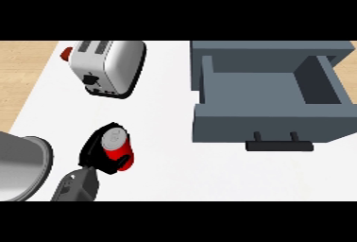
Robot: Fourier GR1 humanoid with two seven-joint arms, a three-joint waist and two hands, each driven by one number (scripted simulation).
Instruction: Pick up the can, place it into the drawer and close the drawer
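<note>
A red can (122,150) with a silver top stands on the white counter (181,175) at the lower left. My left hand (94,151) is curled round it, black fingers wrapping its left side and base; the grey forearm comes in from the lower left. The grey drawer (268,120) is pulled open at the right, its inside showing nothing in it, and its dark handle (279,144) faces the front. The can is well to the left of the drawer. No right hand shows.
A white toaster (108,66) with a black lever lies at the back left. A large rounded grey metal object (21,165) sits at the left edge beside my forearm. Wooden floor (17,80) shows beyond the counter's left edge.
</note>
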